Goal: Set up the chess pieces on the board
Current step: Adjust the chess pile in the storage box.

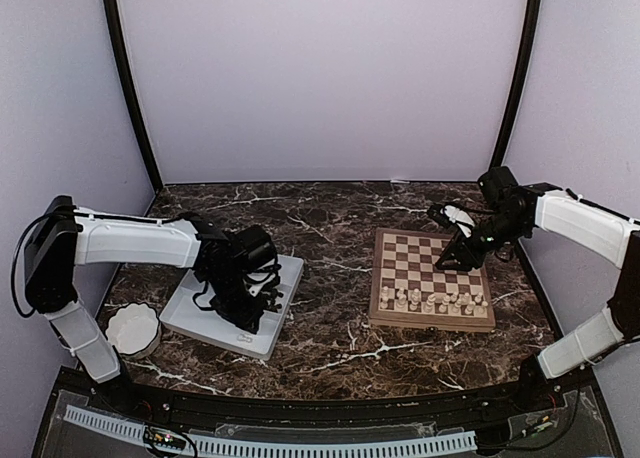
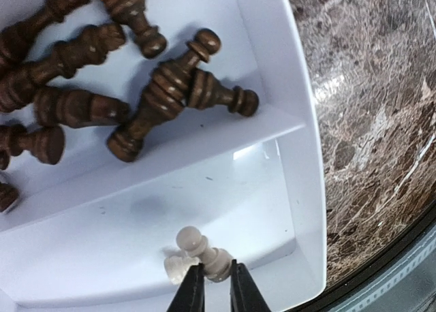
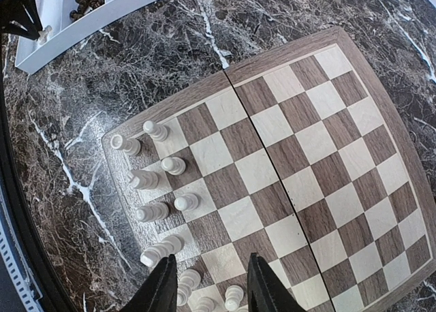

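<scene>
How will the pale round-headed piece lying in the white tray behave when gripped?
Lying on its side, the turned pale piece probably rolls on the smooth tray. It looks rigid, likely light. Its tapered body might slip in the left gripper.

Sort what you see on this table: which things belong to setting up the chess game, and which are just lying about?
Part of the job:
- board
- pale pieces on it
- dark pieces in the tray
- two pale pieces at the left gripper

Just lying about:
- white scalloped bowl
- white tray, only a holder
</scene>
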`<control>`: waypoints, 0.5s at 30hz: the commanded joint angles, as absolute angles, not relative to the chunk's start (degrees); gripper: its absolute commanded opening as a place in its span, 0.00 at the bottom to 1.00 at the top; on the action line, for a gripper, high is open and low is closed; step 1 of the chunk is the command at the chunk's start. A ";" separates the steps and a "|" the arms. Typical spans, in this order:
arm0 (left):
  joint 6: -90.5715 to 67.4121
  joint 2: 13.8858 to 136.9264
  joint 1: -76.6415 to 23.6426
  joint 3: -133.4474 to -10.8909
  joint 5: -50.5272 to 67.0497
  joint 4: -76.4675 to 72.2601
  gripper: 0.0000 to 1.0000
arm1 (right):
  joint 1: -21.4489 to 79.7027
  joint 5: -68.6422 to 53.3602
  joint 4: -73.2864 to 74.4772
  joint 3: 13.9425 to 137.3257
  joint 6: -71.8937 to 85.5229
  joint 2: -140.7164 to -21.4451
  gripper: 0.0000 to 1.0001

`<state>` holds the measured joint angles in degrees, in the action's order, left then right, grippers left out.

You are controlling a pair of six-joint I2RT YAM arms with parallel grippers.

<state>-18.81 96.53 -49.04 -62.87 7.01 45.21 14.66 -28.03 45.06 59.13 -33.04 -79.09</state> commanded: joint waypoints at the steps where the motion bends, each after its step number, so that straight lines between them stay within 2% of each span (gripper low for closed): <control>1: -17.54 92.62 -46.98 -64.00 6.99 46.73 0.13 | 15.21 -28.04 44.37 60.40 -32.43 -79.32 0.37; 5: -17.72 92.21 -46.66 -63.80 6.79 47.21 0.13 | 15.25 -28.09 44.24 60.39 -32.48 -79.52 0.37; 10: -19.72 92.09 -46.63 -62.11 6.50 47.31 0.35 | 15.20 -28.21 44.03 60.29 -32.43 -79.58 0.37; 15: -20.56 92.63 -46.60 -61.52 5.64 46.00 0.37 | 15.29 -28.39 43.89 60.33 -32.55 -80.01 0.37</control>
<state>-19.51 94.26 -46.76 -62.48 6.55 45.65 14.66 -28.03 44.99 59.13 -32.69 -79.42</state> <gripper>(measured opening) 0.368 0.366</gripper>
